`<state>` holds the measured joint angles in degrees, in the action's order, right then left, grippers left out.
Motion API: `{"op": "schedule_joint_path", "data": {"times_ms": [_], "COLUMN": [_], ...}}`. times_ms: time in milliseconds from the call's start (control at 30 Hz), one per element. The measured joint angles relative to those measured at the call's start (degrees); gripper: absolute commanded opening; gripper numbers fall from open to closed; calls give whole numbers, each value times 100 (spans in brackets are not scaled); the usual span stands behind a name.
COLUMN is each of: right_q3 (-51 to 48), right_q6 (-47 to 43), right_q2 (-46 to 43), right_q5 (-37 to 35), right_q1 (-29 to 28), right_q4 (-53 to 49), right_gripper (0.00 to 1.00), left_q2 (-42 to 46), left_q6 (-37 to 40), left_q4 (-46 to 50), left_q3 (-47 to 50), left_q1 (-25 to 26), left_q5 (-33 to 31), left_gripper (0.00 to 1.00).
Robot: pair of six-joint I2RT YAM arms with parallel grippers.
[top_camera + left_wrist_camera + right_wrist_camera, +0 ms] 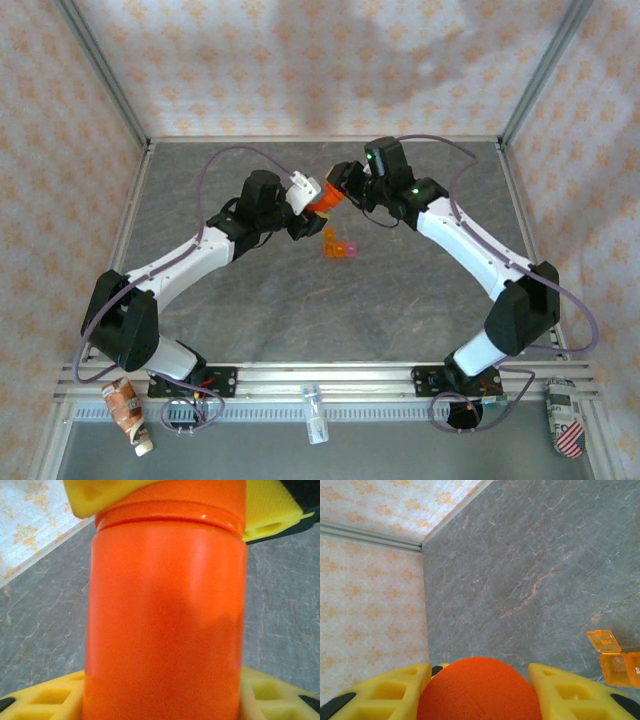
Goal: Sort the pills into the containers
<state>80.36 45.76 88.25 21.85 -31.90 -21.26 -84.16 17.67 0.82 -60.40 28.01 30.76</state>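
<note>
An orange bottle (322, 199) hangs above the middle of the table, and my left gripper (310, 207) is shut on its body (165, 620). The left wrist view has yellow fingertips (45, 697) pressed on both sides of the bottle. My right gripper (338, 190) comes in from the right and is shut on the orange-red cap (479, 690); its yellow fingers (272, 510) flank the cap (170, 497). The containers (338, 245), a small orange and pink box, lie on the table just below the bottle, with an orange lid open (603, 641). The pills are out of view.
The grey marbled table (300, 300) is fenced by patterned walls and metal posts (100, 70). On the near rail lie a crumpled tube (130, 410), a small clear vial (314, 410) and a patterned can (565, 415).
</note>
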Motion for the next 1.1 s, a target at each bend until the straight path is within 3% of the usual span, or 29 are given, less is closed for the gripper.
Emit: {"op": "schedule_joint_path", "data": {"times_ms": [100, 400, 433, 500, 533, 667, 933, 1100], "right_q3": [-319, -981, -981, -981, -981, -881, -363, -348], "right_q6": [-302, -1635, -1668, -1665, -1613, -1283, -144, 181], "right_q2": [-184, -553, -544, -531, -529, -531, -643, -638], "right_q5": [330, 2291, 2393, 2470, 2430, 1965, 608, 140], "right_q1": [142, 763, 785, 796, 796, 850, 837, 566], "right_q4": [354, 1794, 1858, 1906, 1917, 1779, 562, 129], "right_gripper": [38, 44, 49, 72, 80, 88, 87, 87], "left_q2": [0, 0, 0, 0, 0, 0, 0, 0], "left_q6": [-116, -868, -922, -964, -949, -752, -74, 289], "left_q4": [129, 269, 282, 284, 291, 389, 461, 472], "left_q3": [-72, -426, -444, -444, -444, -444, -350, -286], "left_q1": [-28, -247, -258, -267, -267, -232, -170, 26], "left_q5": [238, 1469, 1539, 1556, 1574, 1460, 446, -7], "left_gripper": [0, 0, 0, 0, 0, 0, 0, 0]}}
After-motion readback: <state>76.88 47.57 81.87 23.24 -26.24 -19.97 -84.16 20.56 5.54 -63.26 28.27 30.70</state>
